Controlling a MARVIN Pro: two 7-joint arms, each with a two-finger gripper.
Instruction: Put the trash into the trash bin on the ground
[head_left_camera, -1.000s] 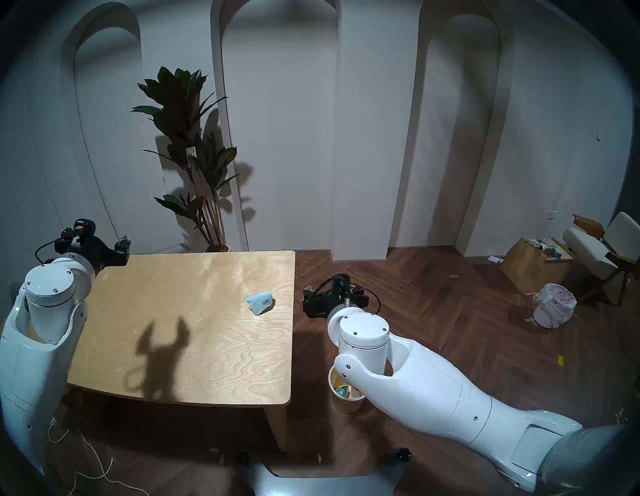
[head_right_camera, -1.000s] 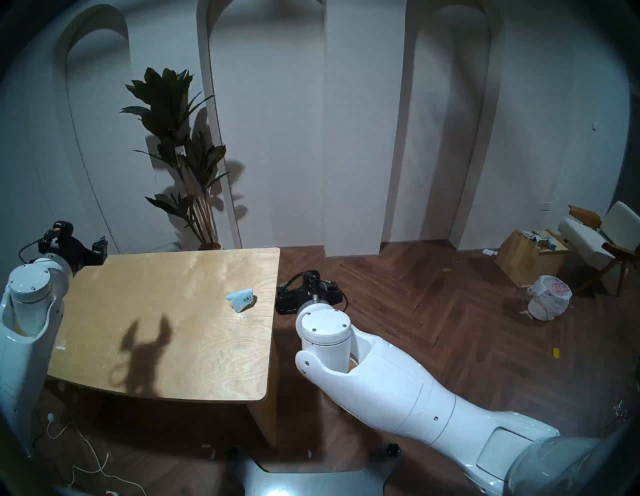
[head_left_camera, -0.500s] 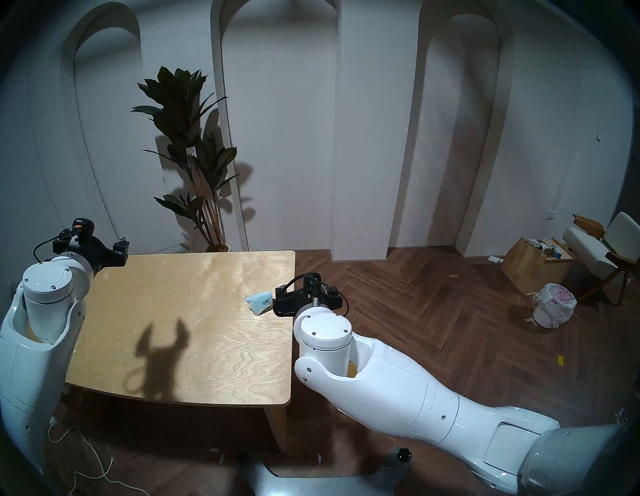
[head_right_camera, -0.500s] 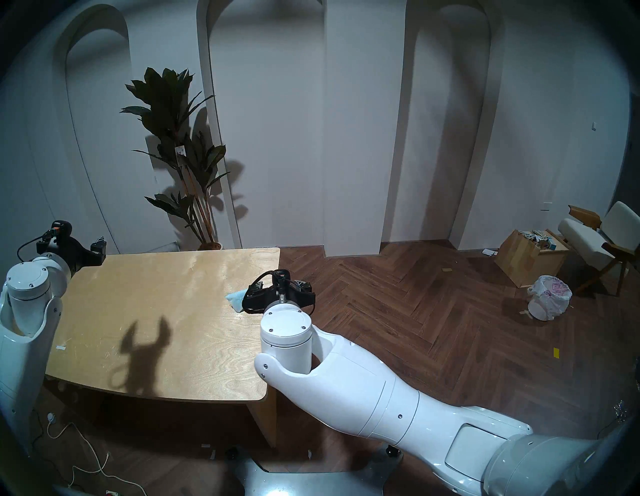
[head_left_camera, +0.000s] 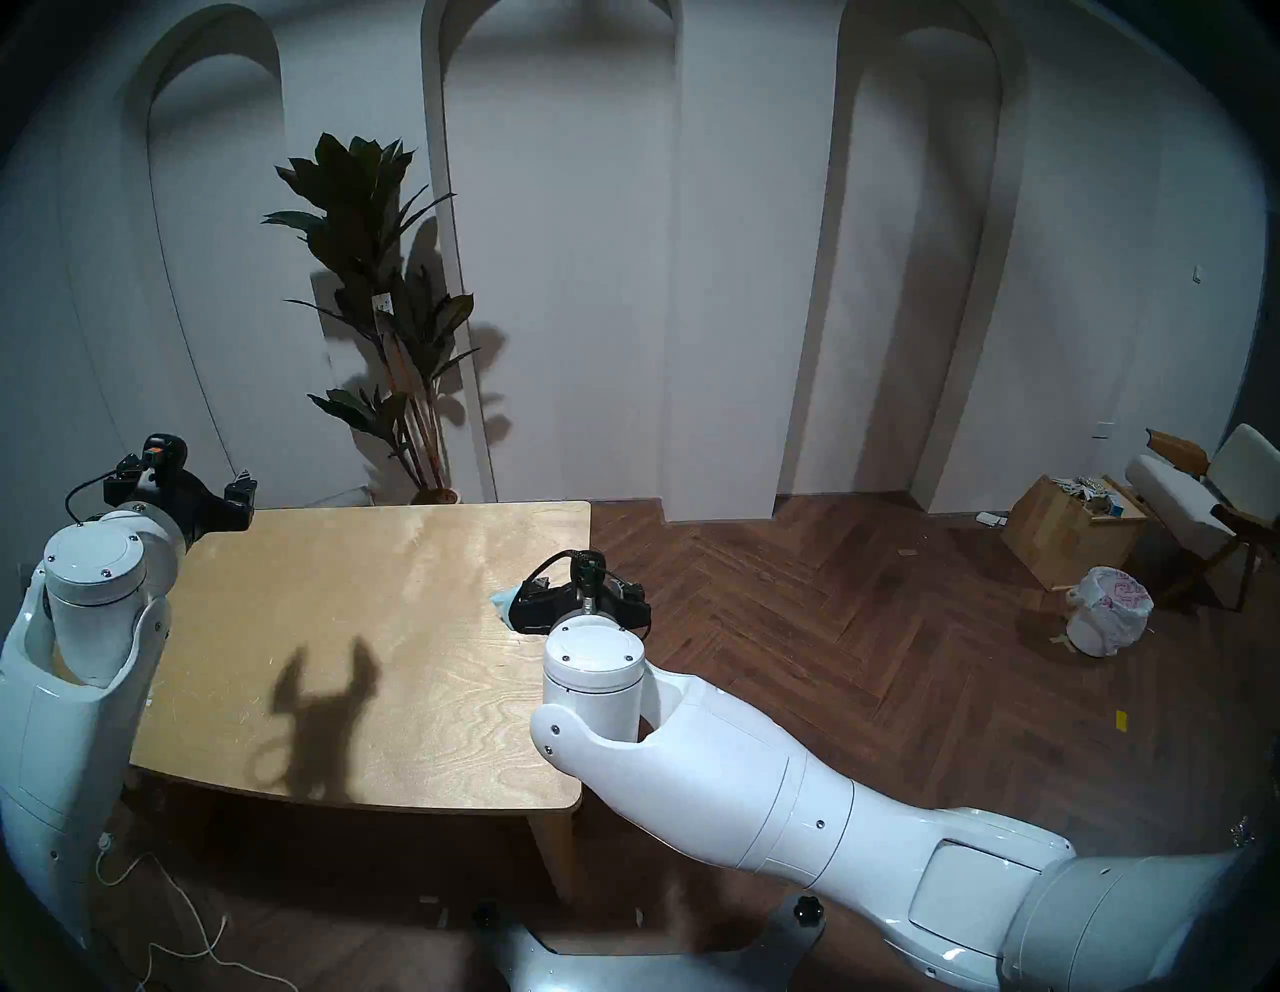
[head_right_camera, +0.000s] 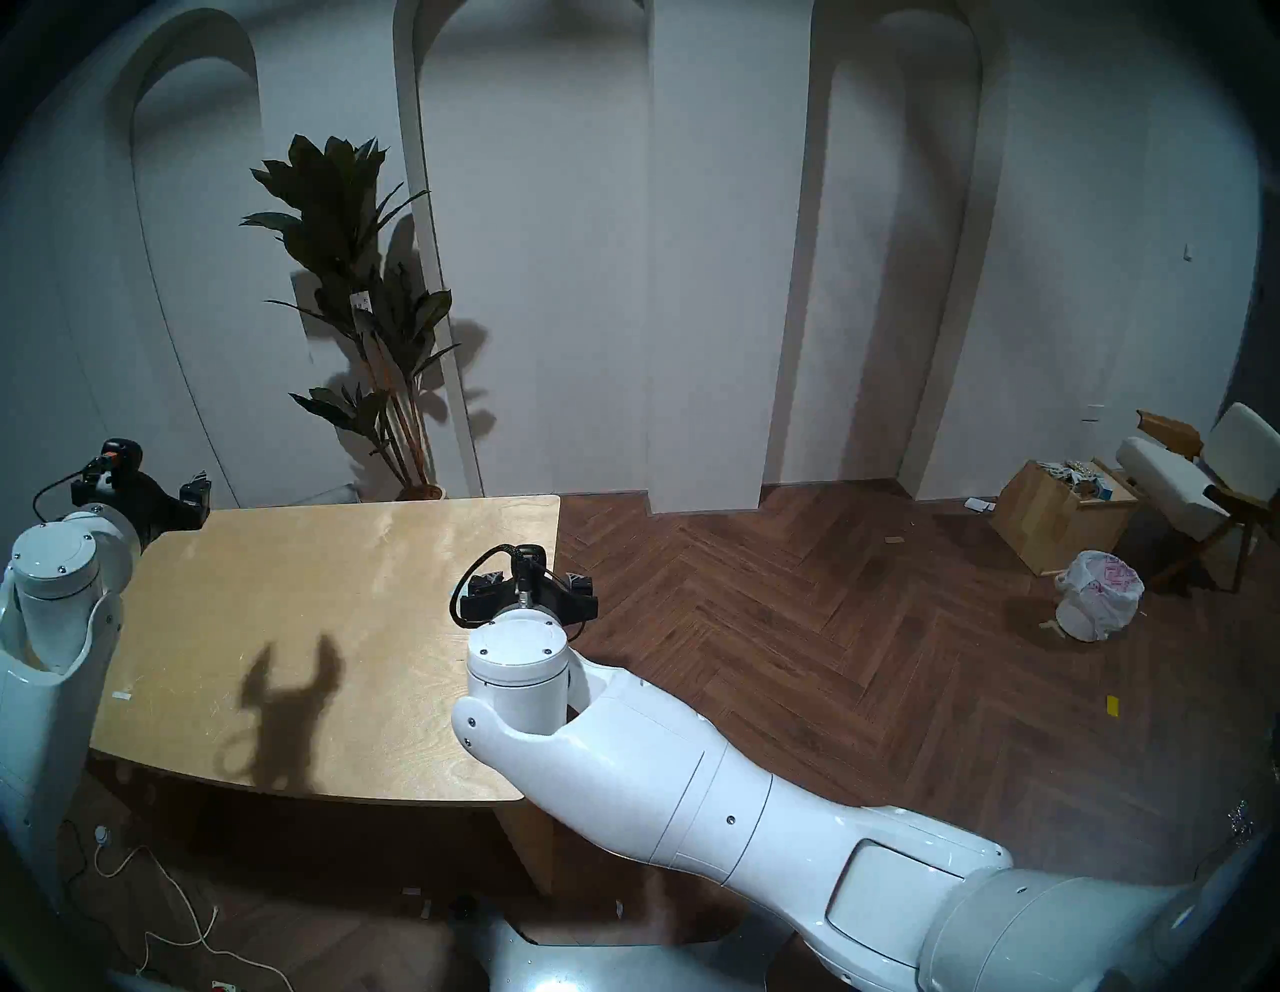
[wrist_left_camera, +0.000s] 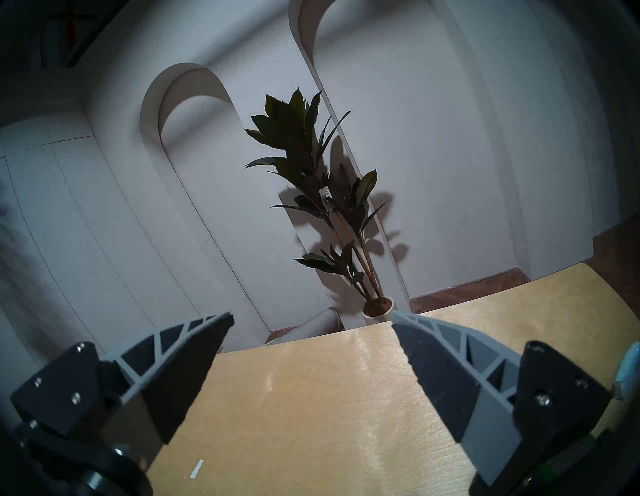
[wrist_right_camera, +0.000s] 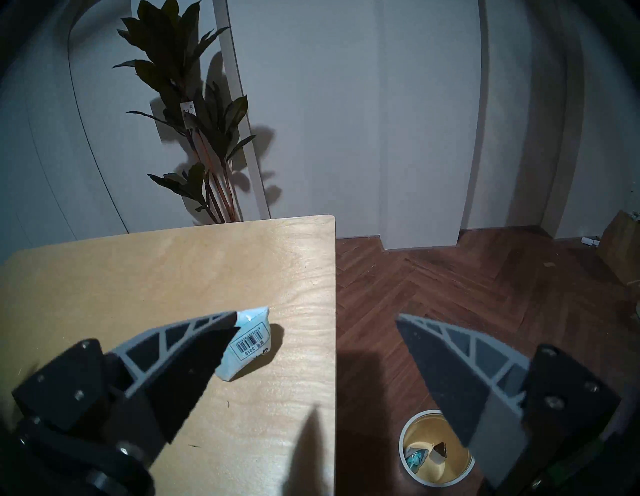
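Hiding most of the pale blue packet (head_left_camera: 500, 600) on the table (head_left_camera: 360, 623), the right claw (wrist_right_camera: 317, 320) gapes empty.

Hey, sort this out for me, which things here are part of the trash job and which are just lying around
Job: pale blue barcoded packet on the table; round cream trash bin; open right gripper.
Lying about: potted plant; bagged bin; wooden box; chair.

The right pincer (head_left_camera: 580, 601) hides most of the pale blue packet (head_left_camera: 504, 600).
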